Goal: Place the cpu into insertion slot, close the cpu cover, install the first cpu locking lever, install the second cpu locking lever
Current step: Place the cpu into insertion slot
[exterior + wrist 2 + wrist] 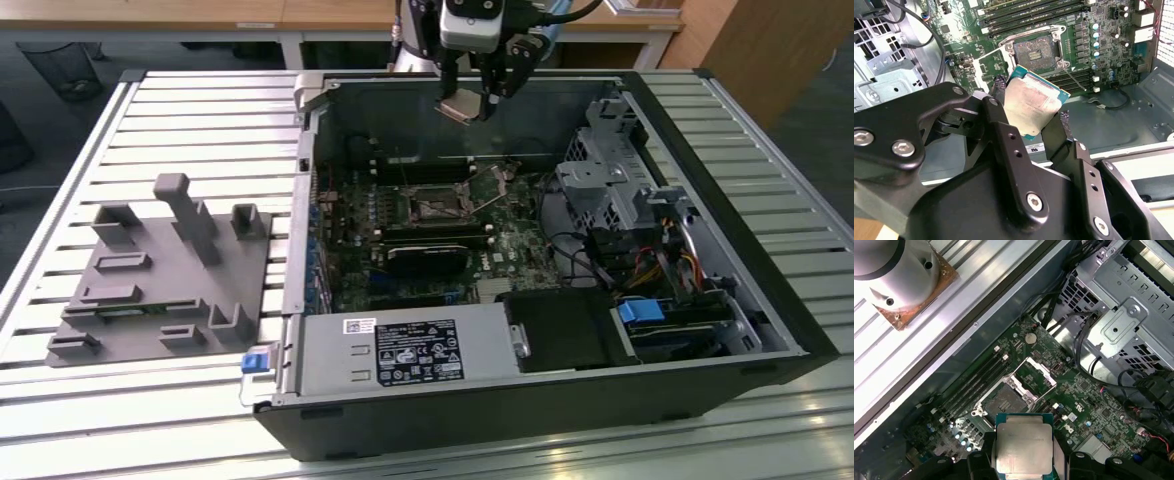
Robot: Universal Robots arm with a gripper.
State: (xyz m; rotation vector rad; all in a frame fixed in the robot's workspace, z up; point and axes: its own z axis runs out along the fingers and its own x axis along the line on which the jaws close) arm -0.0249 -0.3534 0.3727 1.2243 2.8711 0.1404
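My gripper [470, 104] hangs above the back wall of the open computer case, shut on the cpu [461, 108]. In both wrist views the cpu [1031, 106] [1023, 450] is a silvery-beige square chip with a green edge, pinched by its sides between the black fingers [1004, 135] and tilted. The insertion slot [1036, 48] [1004, 401] [434, 208] lies bare and dark on the green board, well below the chip. The cpu cover [983, 61] [1046, 371], a thin metal frame with a square window, stands flipped open beside the slot. A thin metal lever [1074, 79] sticks out by the slot.
Long black memory slots [1024, 11] run beside the socket. A black heatsink block [427, 260], a power supply [400, 350] and a metal drive cage [614, 185] fill the case. A grey fixture [160, 270] stands on the slatted table [200, 110] at the exterior view's left.
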